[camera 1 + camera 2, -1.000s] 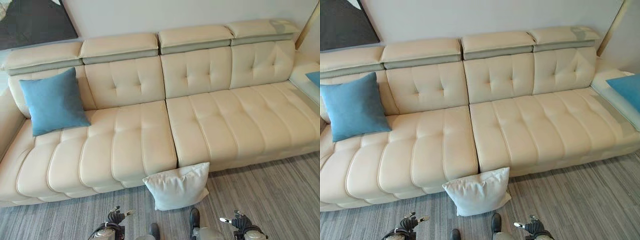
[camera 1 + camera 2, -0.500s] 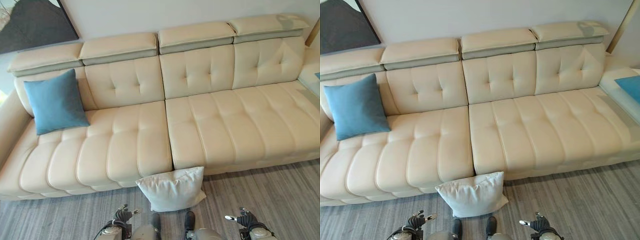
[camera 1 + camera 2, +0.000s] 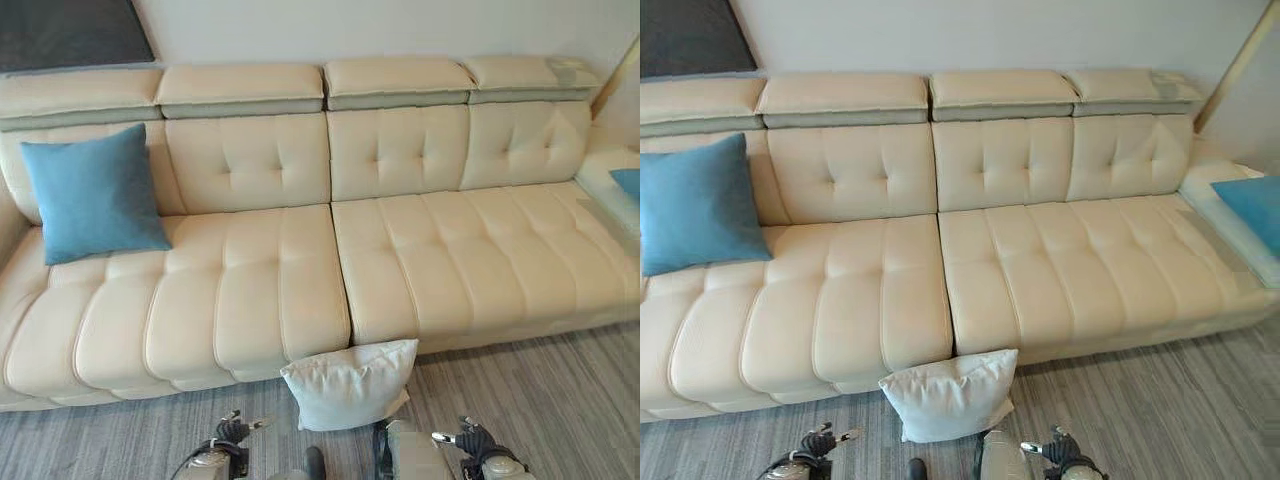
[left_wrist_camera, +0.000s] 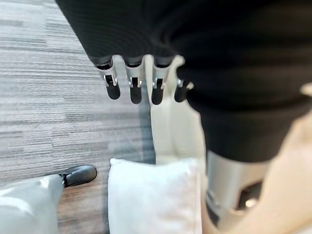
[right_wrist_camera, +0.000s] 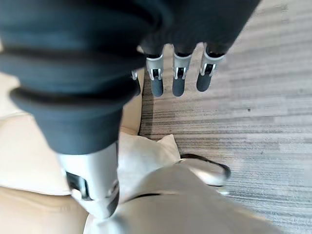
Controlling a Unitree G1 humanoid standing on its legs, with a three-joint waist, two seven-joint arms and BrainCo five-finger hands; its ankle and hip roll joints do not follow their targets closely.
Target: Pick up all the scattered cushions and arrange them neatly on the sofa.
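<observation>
A white cushion [image 3: 348,384] stands on the grey carpet, leaning against the front of the cream sofa [image 3: 450,260] near its middle seam. One blue cushion [image 3: 92,195] rests upright against the sofa's left backrest. A second blue cushion [image 3: 1252,205] lies on the sofa's far right section. My left hand [image 3: 228,433] and right hand [image 3: 462,440] hang low at the bottom edge, on either side of the white cushion and short of it. In the wrist views the left hand [image 4: 135,90] and the right hand [image 5: 178,83] have relaxed fingers around nothing, with the white cushion [image 4: 156,195] below them.
A dark framed picture [image 3: 70,30] hangs on the wall behind the sofa's left end. A light wooden post [image 3: 1240,60] slants up at the far right. Striped grey carpet [image 3: 540,400] runs along the sofa's front.
The whole picture has shifted, so the camera has moved. The cushions lie where they were, and both hands stay low with nothing in them.
</observation>
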